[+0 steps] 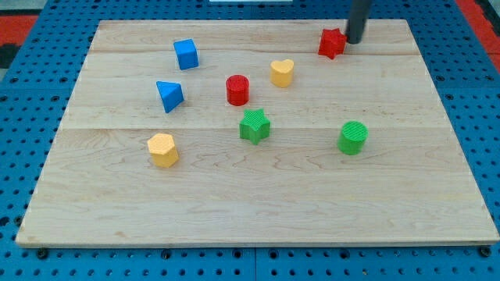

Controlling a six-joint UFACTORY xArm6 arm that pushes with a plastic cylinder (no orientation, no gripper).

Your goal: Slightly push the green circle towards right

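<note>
The green circle stands on the wooden board at the view's right, below the middle. My tip is at the view's top right, just to the right of the red star and close to it; whether they touch I cannot tell. The tip is far above the green circle in the view.
A green star sits to the left of the green circle. A red cylinder, a yellow heart, a blue cube, a blue triangle and a yellow hexagon lie further left.
</note>
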